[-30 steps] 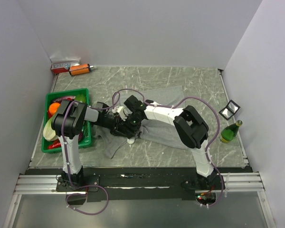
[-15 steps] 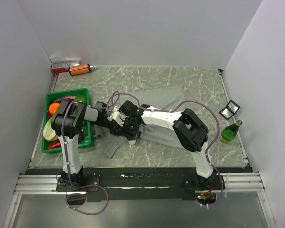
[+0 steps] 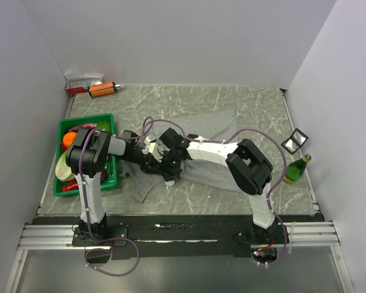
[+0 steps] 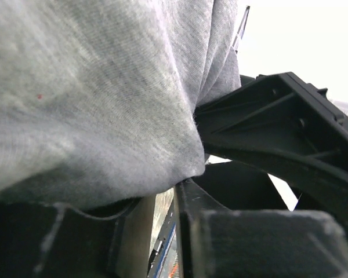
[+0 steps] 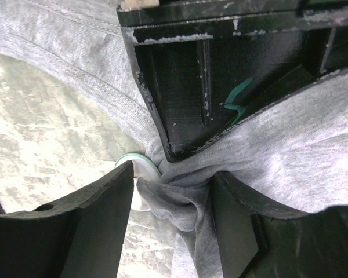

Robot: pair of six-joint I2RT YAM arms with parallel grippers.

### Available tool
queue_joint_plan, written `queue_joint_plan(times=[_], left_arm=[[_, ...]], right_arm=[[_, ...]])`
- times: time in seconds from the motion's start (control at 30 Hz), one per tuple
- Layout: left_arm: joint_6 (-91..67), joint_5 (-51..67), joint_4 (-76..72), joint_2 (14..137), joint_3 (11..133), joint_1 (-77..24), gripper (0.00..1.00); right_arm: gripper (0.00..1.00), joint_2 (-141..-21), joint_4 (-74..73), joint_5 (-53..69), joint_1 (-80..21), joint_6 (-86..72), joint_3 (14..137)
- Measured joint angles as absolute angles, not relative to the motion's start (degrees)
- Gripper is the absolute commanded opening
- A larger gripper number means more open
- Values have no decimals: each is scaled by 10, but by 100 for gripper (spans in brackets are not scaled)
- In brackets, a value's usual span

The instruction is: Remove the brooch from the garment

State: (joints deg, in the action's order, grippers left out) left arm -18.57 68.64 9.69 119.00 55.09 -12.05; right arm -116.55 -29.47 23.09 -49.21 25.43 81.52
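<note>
Two grippers meeting on the grey garment [image 3: 215, 129].
Left gripper [image 4: 192, 174] pinches a fold of cloth; right gripper [image 5: 173, 180] is around the bunched fabric next to the whitish brooch [image 5: 141, 172], beside that fold.

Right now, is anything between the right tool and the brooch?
Nothing solid: the brooch peeks out beside one finger of the right tool, but a bunched fold of the garment fills the rest of the gap between its fingers.

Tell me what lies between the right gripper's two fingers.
Right wrist view: a twisted bunch of the garment fills the right gripper, the brooch at the bunch's left edge beside one finger.
</note>
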Motion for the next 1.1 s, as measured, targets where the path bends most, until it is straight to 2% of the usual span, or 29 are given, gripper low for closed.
queue_joint_plan(times=[0.23, 0.33, 0.5, 0.6, 0.77, 0.9, 1.1], left_arm=[[-155, 697, 136, 1179, 553, -112, 40], [-125, 686, 169, 1156, 554, -109, 42], [-94, 654, 204, 1097, 555, -106, 38], [-82, 634, 209, 1054, 556, -107, 33], [-36, 585, 248, 1040, 591, -126, 30], [8, 547, 281, 1048, 611, -149, 29], [63, 513, 336, 1115, 666, -169, 33]], right_arm=[[66, -1118, -294, 269, -436, 222, 769], [66, -1071, -298, 269, -401, 205, 741], [62, -980, -307, 272, -382, 176, 720], [61, -973, -310, 286, -387, 150, 724], [60, -974, -311, 297, -388, 116, 702], [49, -971, -314, 296, -384, 113, 688], [53, -955, -317, 279, -357, 98, 673]])
